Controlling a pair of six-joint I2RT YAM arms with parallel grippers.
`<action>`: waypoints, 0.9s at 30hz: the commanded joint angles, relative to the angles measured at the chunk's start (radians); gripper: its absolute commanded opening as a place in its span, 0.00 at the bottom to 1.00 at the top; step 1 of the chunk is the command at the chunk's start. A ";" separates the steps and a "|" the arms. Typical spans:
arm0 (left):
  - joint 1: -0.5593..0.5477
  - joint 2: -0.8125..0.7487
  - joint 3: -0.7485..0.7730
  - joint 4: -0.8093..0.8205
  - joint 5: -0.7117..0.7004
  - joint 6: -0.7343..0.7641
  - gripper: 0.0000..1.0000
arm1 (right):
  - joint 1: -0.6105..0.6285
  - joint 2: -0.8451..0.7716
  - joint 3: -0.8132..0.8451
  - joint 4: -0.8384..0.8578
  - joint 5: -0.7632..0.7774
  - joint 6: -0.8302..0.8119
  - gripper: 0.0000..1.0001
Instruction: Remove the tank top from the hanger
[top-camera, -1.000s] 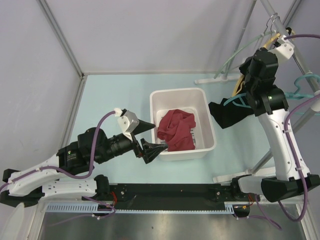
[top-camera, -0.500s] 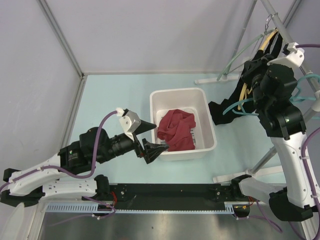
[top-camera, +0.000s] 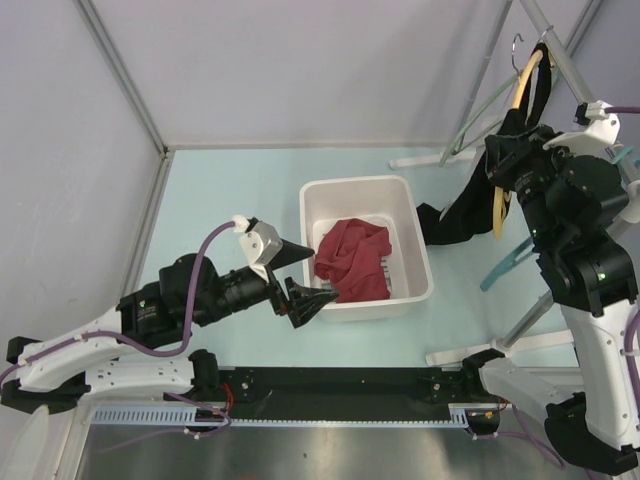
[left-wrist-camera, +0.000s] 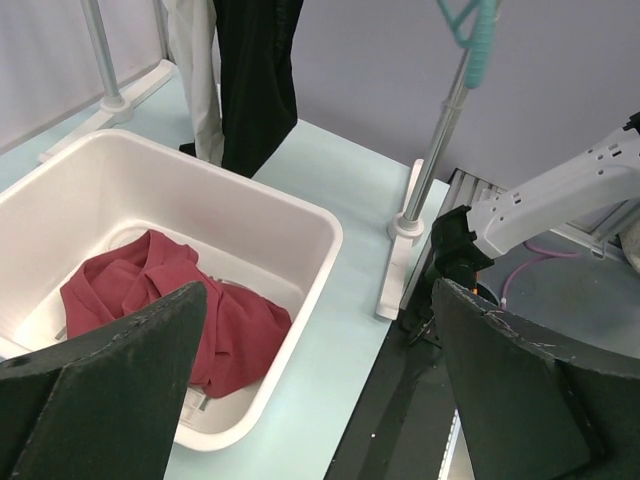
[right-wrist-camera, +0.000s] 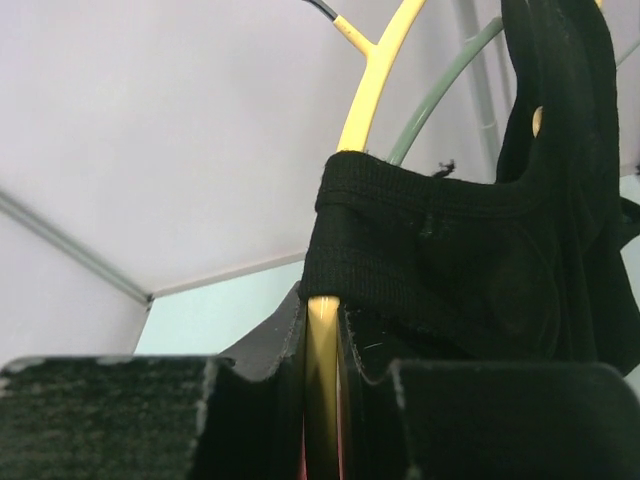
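We count two arms, and nearest to us the left gripper (top-camera: 318, 273) is held well above the table (top-camera: 230, 200). Its two black wedge-shaped fingers are spread wide with nothing between them, as its wrist view shows (left-wrist-camera: 320, 390). Just beyond its tips stands one bin (top-camera: 355, 185), white smooth plastic, rectangular with rounded corners (left-wrist-camera: 300, 215). One crumpled red cloth (top-camera: 350, 260) lies inside it (left-wrist-camera: 150, 290).

Farther back on the right, the right gripper (top-camera: 508, 165) is raised high. Its jaws are pressed in on the thin arm of the yellow hanger (top-camera: 497, 205), which runs up between its fingers (right-wrist-camera: 322, 340). We count three hangers: this glossy yellow one with a metal hook, a pale green hanger (top-camera: 480, 110) behind it, and a teal hanger (top-camera: 505, 265) lower down.

The one black tank top (top-camera: 465, 205) is on the yellow hanger. Its ribbed strap loops over the hanger arm right above the right gripper (right-wrist-camera: 430, 220). The soft body droops down to just beside the bin's far right corner.

Behind all this slant the metal poles of the rack (top-camera: 560, 55).
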 joint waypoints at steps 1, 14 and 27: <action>0.011 0.013 0.053 0.043 0.031 0.017 0.99 | 0.005 -0.076 0.041 -0.003 -0.128 -0.020 0.00; 0.032 0.052 0.079 0.081 0.101 -0.002 0.99 | 0.006 -0.213 0.091 -0.199 -0.245 0.046 0.00; 0.052 0.053 0.134 0.109 0.141 -0.020 0.99 | 0.006 -0.237 0.231 -0.203 -0.748 -0.024 0.00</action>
